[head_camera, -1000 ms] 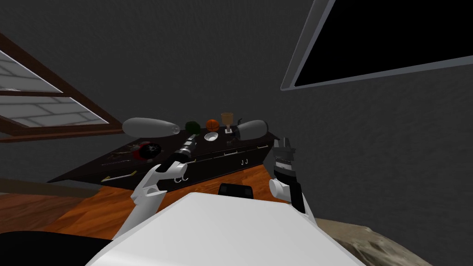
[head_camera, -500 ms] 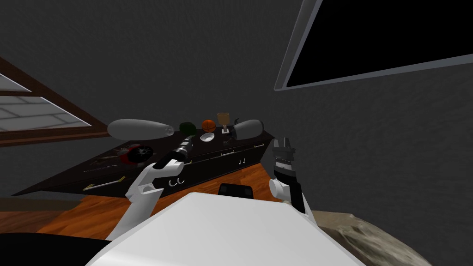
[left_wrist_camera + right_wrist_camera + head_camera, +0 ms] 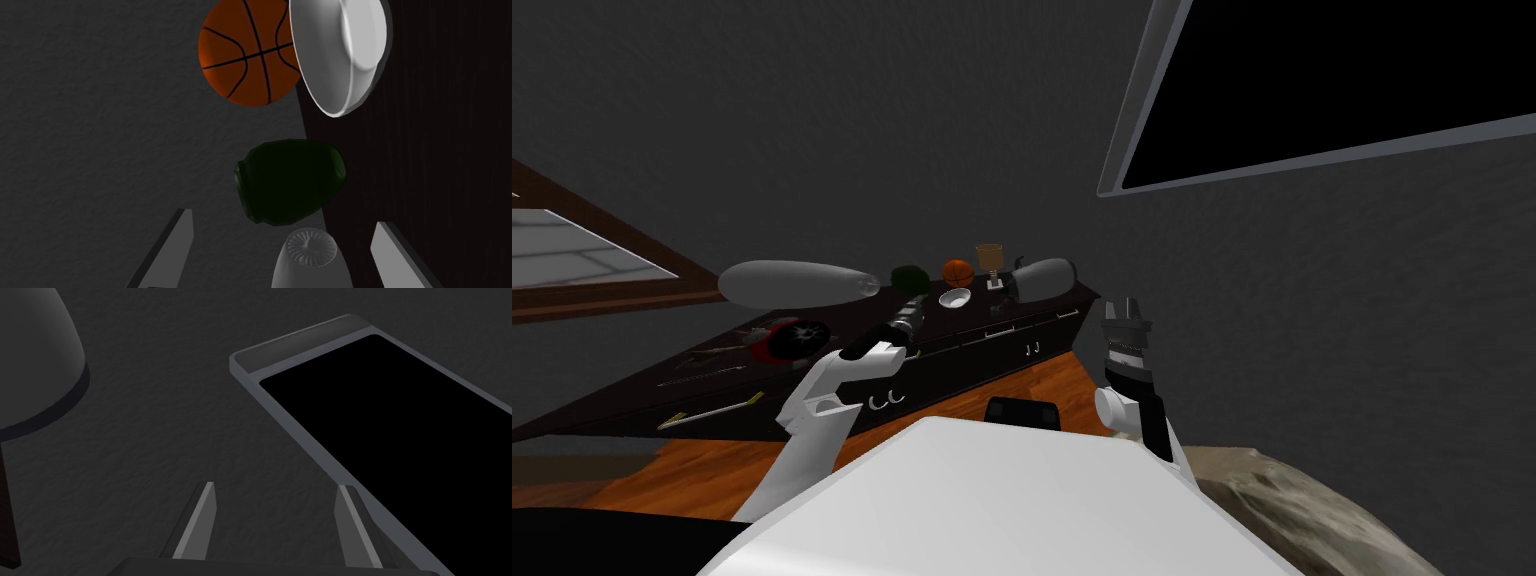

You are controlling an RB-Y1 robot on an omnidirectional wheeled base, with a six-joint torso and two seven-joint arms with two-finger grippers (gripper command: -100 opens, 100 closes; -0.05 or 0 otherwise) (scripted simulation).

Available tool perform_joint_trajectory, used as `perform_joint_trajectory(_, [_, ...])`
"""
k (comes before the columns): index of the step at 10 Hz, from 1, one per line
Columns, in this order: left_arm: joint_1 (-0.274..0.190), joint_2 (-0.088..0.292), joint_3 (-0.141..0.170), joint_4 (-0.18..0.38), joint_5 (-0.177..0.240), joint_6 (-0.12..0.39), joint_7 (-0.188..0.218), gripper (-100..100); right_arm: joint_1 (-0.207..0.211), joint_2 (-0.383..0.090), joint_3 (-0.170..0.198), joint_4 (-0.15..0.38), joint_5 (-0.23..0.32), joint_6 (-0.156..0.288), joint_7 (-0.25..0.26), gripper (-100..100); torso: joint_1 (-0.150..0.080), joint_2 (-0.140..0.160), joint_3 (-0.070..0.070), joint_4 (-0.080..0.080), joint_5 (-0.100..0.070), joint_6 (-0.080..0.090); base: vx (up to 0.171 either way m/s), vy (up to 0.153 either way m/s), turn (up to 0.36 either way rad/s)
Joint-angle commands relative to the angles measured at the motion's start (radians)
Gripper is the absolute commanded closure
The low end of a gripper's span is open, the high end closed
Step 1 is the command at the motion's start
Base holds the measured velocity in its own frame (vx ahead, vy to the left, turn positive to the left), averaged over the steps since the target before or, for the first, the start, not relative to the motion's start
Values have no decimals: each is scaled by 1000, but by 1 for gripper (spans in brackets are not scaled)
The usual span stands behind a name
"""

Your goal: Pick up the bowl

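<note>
Bowl (image 3: 345,55), white, beside orange basketball (image 3: 245,55), beyond green jar (image 3: 290,180), left jaws apart

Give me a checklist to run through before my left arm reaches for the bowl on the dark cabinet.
1. Left jaws open: ok, they stand apart and hold nothing.
2. Bowl located: ok, the white bowl sits upright on the dark cabinet top.
3. Left jaws aimed at bowl: not ok, it lies ahead and off to one side of their line.
4. Approach clear: not ok, a dark green jar and a pale grey object sit nearer the jaws than the bowl.
5. Room around bowl: cannot tell, the basketball is close behind it.
6. Right jaws out of the way: ok, open and raised off the cabinet's end.
</note>
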Motion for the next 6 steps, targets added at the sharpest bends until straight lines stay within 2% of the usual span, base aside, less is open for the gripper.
perform_joint_trajectory(1, [-17,16,29,18,5,50,20,-100,0,0,0,0,0,0,0,0,0,0,0,0,0,0,6,-34,-120])
perform_joint_trajectory(2, [-17,16,29,18,5,76,20,-100,0,0,0,0,0,0,0,0,-1,0,0,0,0,1,6,-31,-105])
perform_joint_trajectory(3, [-33,31,57,35,9,102,40,-100,0,0,0,0,0,0,0,0,-1,0,0,0,0,0,9,-37,-153])
perform_joint_trajectory(4, [-33,31,57,35,9,131,40,-100,0,0,0,0,0,0,0,0,-1,-1,0,0,0,1,13,-29,-95])
perform_joint_trajectory(5, [-50,46,85,52,13,166,60,-100,0,0,0,0,0,0,0,0,-1,-1,0,0,0,0,19,-42,-177])
perform_joint_trajectory(6, [-50,46,85,52,13,190,60,-100,0,0,0,0,0,0,0,0,-1,-1,-1,0,0,1,13,-31,-70])
